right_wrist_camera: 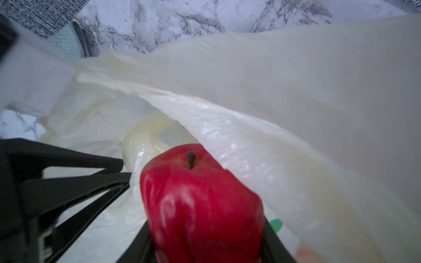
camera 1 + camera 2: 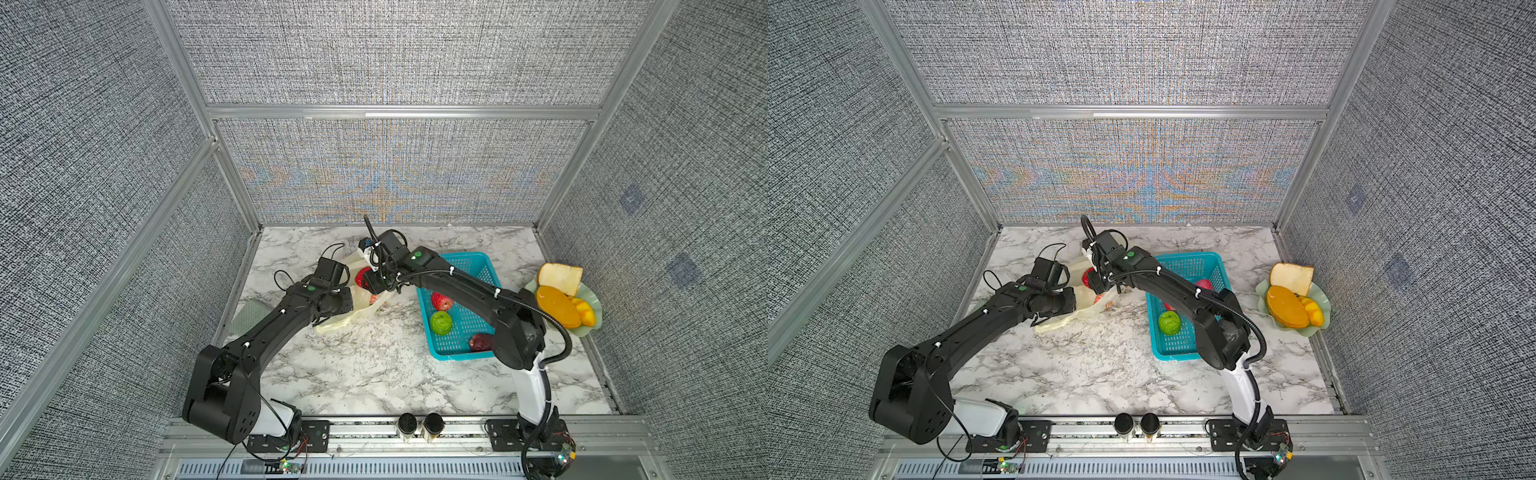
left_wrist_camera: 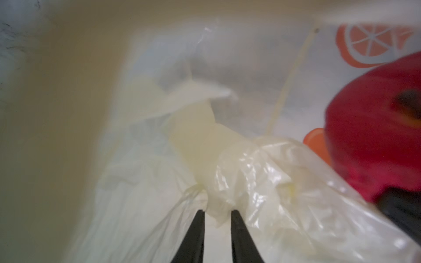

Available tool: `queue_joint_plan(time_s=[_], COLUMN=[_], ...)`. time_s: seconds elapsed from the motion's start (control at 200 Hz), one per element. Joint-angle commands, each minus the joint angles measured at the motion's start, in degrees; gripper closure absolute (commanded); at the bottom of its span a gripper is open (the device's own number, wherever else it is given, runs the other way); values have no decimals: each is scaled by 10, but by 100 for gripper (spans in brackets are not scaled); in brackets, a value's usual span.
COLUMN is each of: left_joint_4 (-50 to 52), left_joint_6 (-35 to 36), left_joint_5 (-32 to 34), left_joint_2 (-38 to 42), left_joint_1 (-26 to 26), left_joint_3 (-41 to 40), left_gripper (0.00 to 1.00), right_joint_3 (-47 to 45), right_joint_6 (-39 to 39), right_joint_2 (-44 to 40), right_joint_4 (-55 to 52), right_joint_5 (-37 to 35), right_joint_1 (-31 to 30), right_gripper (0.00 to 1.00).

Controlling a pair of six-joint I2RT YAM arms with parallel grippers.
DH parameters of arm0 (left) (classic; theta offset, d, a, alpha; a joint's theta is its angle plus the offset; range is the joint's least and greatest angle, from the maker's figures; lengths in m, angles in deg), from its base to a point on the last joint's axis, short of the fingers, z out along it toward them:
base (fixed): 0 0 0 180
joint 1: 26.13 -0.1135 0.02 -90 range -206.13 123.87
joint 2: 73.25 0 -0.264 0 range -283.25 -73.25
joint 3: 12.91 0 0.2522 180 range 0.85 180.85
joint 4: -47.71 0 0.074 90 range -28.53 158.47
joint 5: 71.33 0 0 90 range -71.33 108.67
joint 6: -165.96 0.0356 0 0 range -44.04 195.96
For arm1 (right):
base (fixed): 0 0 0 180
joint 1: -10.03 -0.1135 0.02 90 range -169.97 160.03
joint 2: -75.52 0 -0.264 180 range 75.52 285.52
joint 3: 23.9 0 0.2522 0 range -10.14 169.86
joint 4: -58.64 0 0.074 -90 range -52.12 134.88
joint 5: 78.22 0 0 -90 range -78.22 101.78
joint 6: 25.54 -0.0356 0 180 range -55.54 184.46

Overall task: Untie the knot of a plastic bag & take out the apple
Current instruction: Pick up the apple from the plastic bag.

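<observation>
The pale yellow plastic bag lies crumpled at the back left of the marble table, its mouth open. The red apple sits stem up at that mouth, and my right gripper is shut on it, one finger pressed to each side. My left gripper is part open at a wad of the plastic bag right beside the apple. A twisted handle strip runs on from that wad. Whether it is the knot I cannot tell.
A turquoise basket stands right of the bag, with a red fruit, a green apple and a dark purple piece inside; my right arm reaches over it. A green plate of bread and orange foods sits at the far right edge.
</observation>
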Motion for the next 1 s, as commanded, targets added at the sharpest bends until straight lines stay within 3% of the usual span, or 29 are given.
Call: queue_joint_plan(time_s=[0.0, 0.09, 0.185, 0.46, 0.735, 0.876, 0.996], left_joint_4=[-1, -5, -8, 0, 21, 34, 43], left_joint_6=[14, 14, 12, 14, 17, 20, 24], left_joint_5=[8, 8, 7, 18, 37, 44, 47], left_joint_2=[-4, -5, -6, -2, 35, 54, 68], left_joint_1=[-2, -2, -3, -5, -17, -26, -38], left_joint_3=[3, -2, -7, -24, -55, -66, -70], left_gripper=[76, 76, 76, 76, 76, 76, 82], right_joint_3=[-14, -47, -105, -137, -155, -138, -127], right_joint_6=[-16, -64, -157, -254, -279, -225, -179], right_joint_2=[-26, -46, -62, -69, -72, -74, -84], right_joint_4=[19, 71, 196, 334, 363, 290, 230], right_joint_5=[18, 119, 256, 344, 343, 282, 219], right_joint_1=[8, 32, 64, 89, 114, 117, 117], right_gripper=[60, 59, 59, 57, 55, 55, 55])
